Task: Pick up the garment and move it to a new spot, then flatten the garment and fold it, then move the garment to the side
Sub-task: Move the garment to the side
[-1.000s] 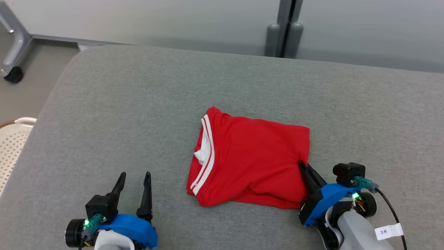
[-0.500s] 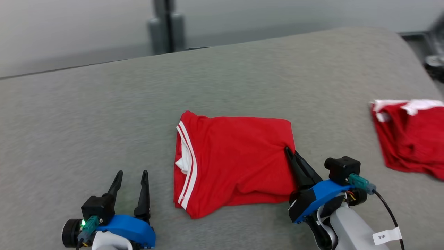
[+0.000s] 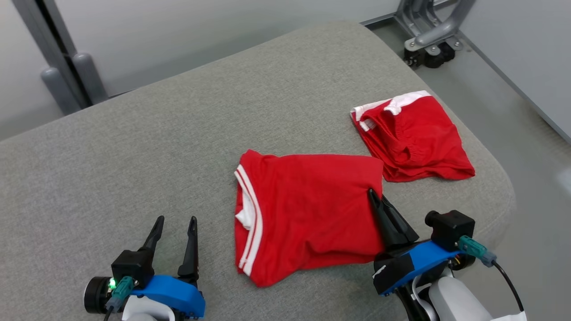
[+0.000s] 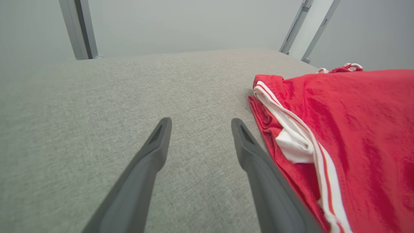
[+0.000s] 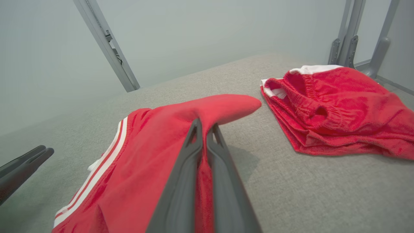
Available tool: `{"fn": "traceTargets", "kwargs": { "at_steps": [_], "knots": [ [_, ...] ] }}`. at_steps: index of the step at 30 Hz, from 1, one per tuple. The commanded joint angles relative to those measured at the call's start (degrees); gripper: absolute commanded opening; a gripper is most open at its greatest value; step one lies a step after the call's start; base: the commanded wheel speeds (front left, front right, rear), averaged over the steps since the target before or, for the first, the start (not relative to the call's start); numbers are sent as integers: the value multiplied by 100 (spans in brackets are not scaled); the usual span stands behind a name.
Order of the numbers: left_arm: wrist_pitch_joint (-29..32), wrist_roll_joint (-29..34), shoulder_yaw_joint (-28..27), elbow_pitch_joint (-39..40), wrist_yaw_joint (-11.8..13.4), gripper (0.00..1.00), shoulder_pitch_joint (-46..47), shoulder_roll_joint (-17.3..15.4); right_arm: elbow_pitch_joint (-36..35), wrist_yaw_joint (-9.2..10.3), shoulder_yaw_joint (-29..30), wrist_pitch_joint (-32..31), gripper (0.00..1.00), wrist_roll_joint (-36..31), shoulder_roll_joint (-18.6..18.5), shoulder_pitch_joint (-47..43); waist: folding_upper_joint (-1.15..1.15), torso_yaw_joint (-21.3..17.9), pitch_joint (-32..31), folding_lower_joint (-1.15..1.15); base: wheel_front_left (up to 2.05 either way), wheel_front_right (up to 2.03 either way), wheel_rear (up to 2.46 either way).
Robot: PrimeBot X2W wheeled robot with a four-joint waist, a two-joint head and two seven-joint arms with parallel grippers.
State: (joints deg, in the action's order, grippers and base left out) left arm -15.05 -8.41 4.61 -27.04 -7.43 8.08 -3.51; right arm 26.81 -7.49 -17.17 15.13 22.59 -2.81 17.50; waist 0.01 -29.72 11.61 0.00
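The garment (image 3: 308, 209) is a folded red piece with white stripes along its left edge, lying mid-cushion. My right gripper (image 3: 372, 196) is shut on its right edge, and the right wrist view shows the red garment (image 5: 152, 145) pinched between the right gripper's (image 5: 204, 124) fingers, with a flap lifted past the tips. To the garment's left, my left gripper (image 3: 176, 219) stands open over bare cushion, holding nothing. In the left wrist view the left gripper (image 4: 199, 121) has the garment's (image 4: 355, 136) striped edge just right of it.
A second red garment (image 3: 412, 136) with white trim lies folded near the cushion's right edge. The grey cushion (image 3: 134, 156) ends at a rounded edge on the right, with the floor beyond. A wheeled metal frame (image 3: 428, 40) stands at the far right, and a grey post (image 3: 67, 76) at the back left.
The head camera has swung to the right, bringing the second red garment and the cushion's right edge into view. My right gripper keeps its pinch on the garment's right edge.
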Motion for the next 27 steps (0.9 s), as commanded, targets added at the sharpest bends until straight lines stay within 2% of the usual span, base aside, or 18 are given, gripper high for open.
{"fn": "traceTargets", "kwargs": {
  "at_steps": [1, 5, 8, 17, 22, 27],
  "knots": [
    [-16, 36, 32, 24, -10, 100, 34, -55, -83, 0, 54, 0, 0, -78, -19, -85, -1, -56, -9, 0, 0, 0, 0],
    [-15, -7, 92, 42, -10, 100, 70, -114, -134, 0, 219, 0, 0, -365, -16, -74, -1, -59, 84, 0, 0, 0, 0],
    [-15, -53, 92, 56, -10, 100, 9, -173, -3, 0, 460, -45, 0, -853, -23, 161, -1, -20, 147, 0, 0, 0, 0],
    [-15, -176, 188, 26, -9, 100, 34, -387, -107, 1, 2190, -812, 0, -3099, -84, 869, -1, 472, 377, 0, 0, 0, 0],
    [-14, -265, 302, 72, -9, 100, 97, -515, -313, 2, 2803, -1226, 0, -3904, -537, 1071, -1, 761, 523, 0, 0, 0, 0],
    [-5, -335, 332, 63, -8, 100, 104, -637, -734, 2, 3231, -1692, 0, -4422, -871, 1041, -1, 939, 652, 0, 0, 0, 0]
  ]
}}
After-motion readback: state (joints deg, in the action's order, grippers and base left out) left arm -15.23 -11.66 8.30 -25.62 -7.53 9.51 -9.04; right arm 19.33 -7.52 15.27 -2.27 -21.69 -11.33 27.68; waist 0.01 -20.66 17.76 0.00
